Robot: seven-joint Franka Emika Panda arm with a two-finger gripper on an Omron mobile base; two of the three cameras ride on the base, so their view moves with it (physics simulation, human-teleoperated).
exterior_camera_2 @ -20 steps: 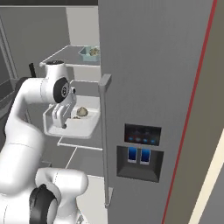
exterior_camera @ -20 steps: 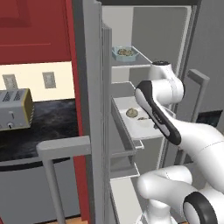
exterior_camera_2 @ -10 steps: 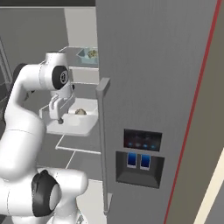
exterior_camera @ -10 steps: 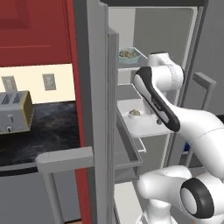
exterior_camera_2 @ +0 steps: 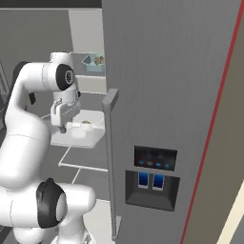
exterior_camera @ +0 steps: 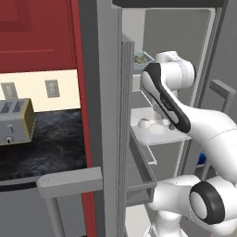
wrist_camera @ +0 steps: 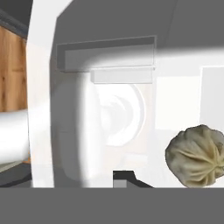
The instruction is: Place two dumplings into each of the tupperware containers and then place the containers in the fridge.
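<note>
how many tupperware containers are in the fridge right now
2. The pale blue container sits on an upper shelf with dumplings in it. The white container is held up by the gripper, with a dumpling showing inside. More dumplings may be hidden.

No readable text, labels, brands or numbers anywhere. Dispenser panel (exterior_camera_2: pixel 154 177) on the fridge door (exterior_camera_2: pixel 167 95) carries only blurred blue lights, no legible characters.

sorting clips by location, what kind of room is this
A simulated kitchen, most likely: an open grey fridge with a dispenser panel on its door, a toaster on a dark counter, and a white container holding a dumpling, held up by the gripper.
</note>
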